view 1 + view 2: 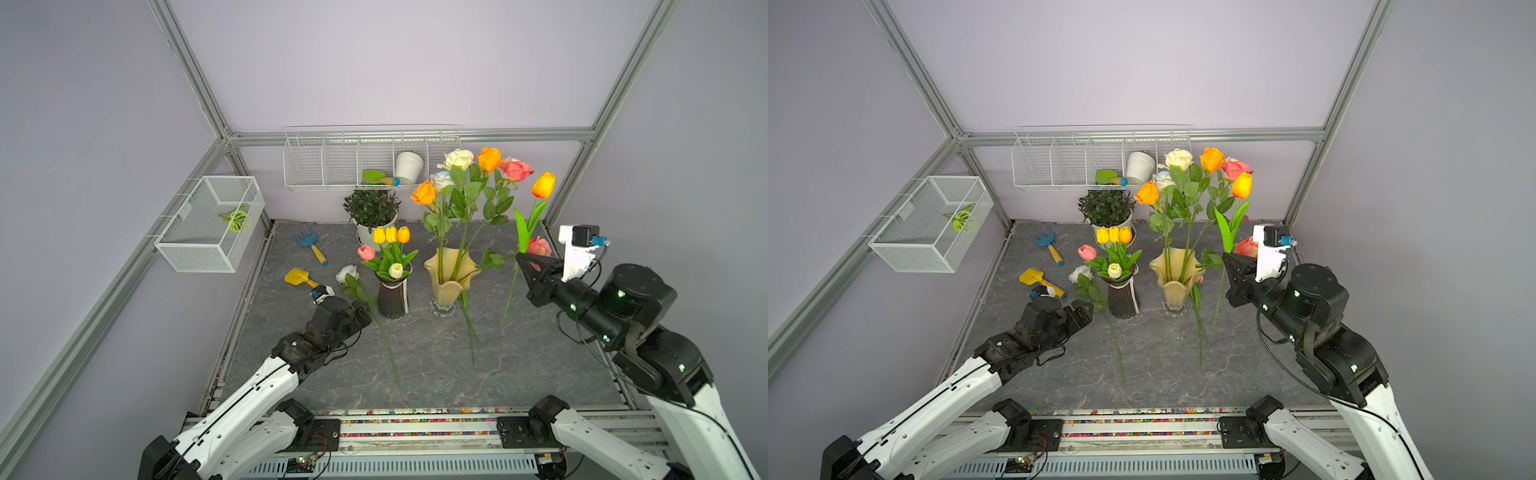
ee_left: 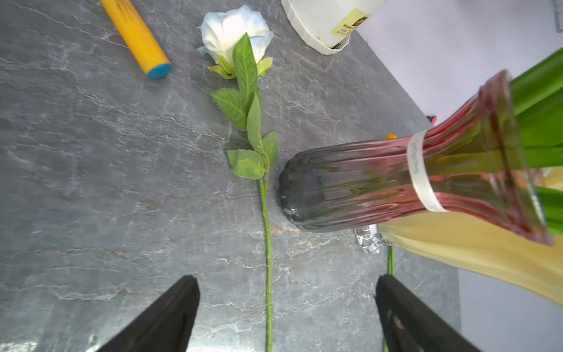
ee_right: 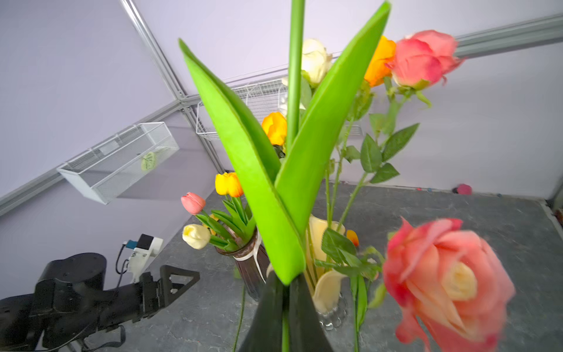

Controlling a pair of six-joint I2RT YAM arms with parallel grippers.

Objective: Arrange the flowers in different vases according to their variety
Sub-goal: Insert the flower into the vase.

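Near the right edge of the table (image 1: 436,374), the right gripper (image 1: 520,258) is closed on the stem of an orange tulip (image 1: 544,185), bloom uppermost. Mid-table, the purple vase (image 1: 392,297) holds tulips (image 1: 391,235) and the yellow vase (image 1: 449,274) holds roses (image 1: 459,159). Just left of the purple vase, a white rose (image 2: 236,27) lies flat. The left gripper (image 2: 286,279) hovers over its stem, fingers wide apart.
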